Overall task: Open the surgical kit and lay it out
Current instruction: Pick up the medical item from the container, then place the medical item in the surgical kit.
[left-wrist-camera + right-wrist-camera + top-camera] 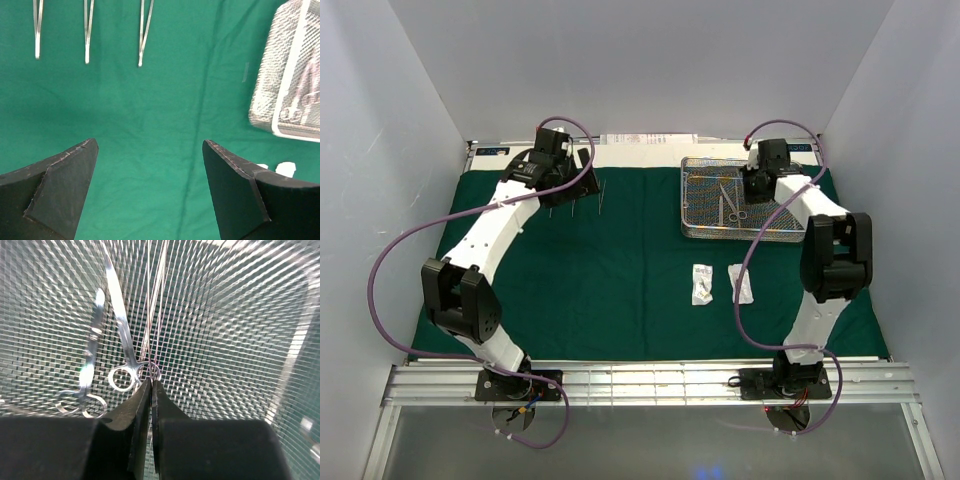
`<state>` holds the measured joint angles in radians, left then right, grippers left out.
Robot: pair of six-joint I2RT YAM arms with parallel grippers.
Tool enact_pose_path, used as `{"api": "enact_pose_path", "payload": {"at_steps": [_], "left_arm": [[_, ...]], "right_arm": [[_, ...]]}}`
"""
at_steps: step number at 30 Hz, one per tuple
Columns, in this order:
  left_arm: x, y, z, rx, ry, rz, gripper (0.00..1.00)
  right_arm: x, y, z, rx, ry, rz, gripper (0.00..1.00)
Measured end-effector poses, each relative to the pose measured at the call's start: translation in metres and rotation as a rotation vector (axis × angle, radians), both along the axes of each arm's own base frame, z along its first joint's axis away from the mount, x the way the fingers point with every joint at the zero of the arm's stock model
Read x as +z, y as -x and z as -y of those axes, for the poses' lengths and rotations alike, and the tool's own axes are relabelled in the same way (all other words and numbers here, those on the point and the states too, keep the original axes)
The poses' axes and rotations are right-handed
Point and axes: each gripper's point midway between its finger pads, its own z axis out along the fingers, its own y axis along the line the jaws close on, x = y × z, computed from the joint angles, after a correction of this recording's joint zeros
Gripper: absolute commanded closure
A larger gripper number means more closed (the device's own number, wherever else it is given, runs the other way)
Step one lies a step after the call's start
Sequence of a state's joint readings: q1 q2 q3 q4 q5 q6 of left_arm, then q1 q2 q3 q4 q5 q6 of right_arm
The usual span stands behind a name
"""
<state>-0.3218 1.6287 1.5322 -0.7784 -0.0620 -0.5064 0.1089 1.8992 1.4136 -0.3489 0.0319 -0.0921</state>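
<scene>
Your right gripper (151, 381) was pinched shut on what looked like thin forceps (156, 300) in the mesh tray (240, 315). They pointed straight ahead of it. Your left gripper (149, 142) hung wide open, well apart.

Robotics lab booth: white walls (640, 60), aluminium rail (650, 385)
</scene>
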Motion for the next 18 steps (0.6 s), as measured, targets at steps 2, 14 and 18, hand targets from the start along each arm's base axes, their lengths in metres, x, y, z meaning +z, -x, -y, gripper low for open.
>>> {"api": "enact_pose_path", "payload": {"at_steps": [2, 14, 18], "left_arm": [[0.004, -0.002, 0.004, 0.011, 0.030, -0.001, 0.04], [0.063, -0.007, 0.064, -0.001, 0.275, 0.054, 0.05], [0.075, 0.006, 0.109, -0.054, 0.318, 0.065, 0.09]], "right_arm": [[0.030, -0.001, -0.003, -0.011, 0.002, 0.066, 0.92], [0.141, 0.068, -0.102, 0.093, -0.037, 0.372, 0.92], [0.141, 0.101, -0.143, 0.154, -0.069, 0.387, 0.92]]}}
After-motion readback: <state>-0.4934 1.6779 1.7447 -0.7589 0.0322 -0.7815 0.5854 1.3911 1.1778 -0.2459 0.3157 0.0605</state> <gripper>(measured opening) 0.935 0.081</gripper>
